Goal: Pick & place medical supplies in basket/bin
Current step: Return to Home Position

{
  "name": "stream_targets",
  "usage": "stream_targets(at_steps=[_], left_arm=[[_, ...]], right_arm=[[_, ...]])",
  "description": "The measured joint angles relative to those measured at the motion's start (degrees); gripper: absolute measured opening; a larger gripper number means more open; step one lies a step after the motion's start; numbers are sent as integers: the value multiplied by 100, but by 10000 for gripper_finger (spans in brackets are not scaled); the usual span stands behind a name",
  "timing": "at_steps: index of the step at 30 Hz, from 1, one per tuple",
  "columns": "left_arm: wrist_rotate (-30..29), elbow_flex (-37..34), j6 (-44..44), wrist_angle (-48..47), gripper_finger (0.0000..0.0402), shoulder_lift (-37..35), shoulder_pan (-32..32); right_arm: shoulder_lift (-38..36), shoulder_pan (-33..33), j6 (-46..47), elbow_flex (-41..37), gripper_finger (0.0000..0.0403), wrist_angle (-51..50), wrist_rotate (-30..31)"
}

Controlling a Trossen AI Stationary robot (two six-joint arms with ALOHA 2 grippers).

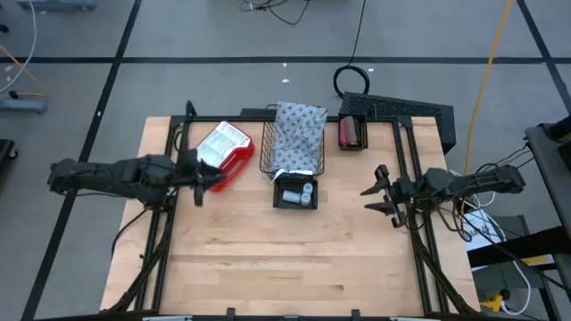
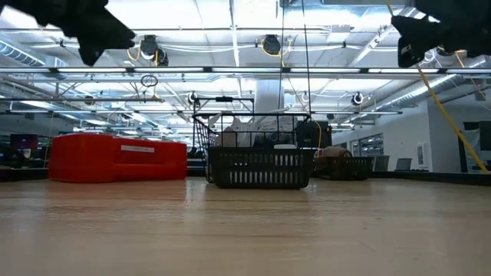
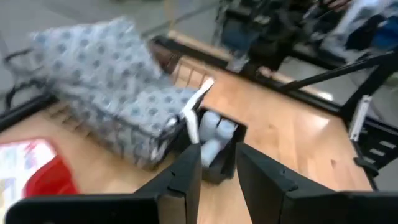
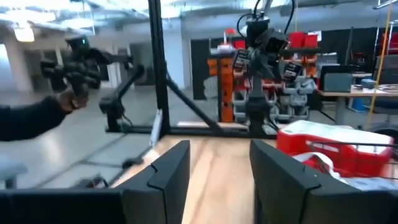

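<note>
The grey dotted cloth (image 1: pixel 299 134) lies in the black wire basket (image 1: pixel 266 147) at the table's far middle and covers most of it; the left wrist view shows it too (image 3: pixel 112 81). Just in front of the basket, white vials (image 1: pixel 307 193) (image 3: pixel 214 127) stand in a small black bin (image 1: pixel 284 198). A pink block (image 1: pixel 350 132) sits in a second small bin right of the basket. My left gripper (image 1: pixel 207 181) (image 3: pixel 219 171) hovers left of the basket, open, with nothing between its fingers. My right gripper (image 1: pixel 373 194) (image 4: pixel 221 168) hovers at the right, open and empty.
A red box with a white label (image 1: pixel 225 152) (image 2: pixel 115 157) lies left of the basket, close under my left gripper. Black frame rails run along the table's left and right sides. A large black box lies off the far right corner. Bare wood fills the near half.
</note>
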Motion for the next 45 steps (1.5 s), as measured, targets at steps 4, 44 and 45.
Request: stream_targets(at_steps=[4,44,45], left_arm=[[-18,-858,632,1069,108,-366,-389],[-515,-3029,1879,2137,108,-2874,-1068],[-513,-3029,1930,2136,108,-2874,-1068]], right_arm=[[-220,0,49,0,155,-199,628],[-1177,0,-175,-986,155,-1095,1621],[-1160,0,-179,-988,155,-1121,1618]])
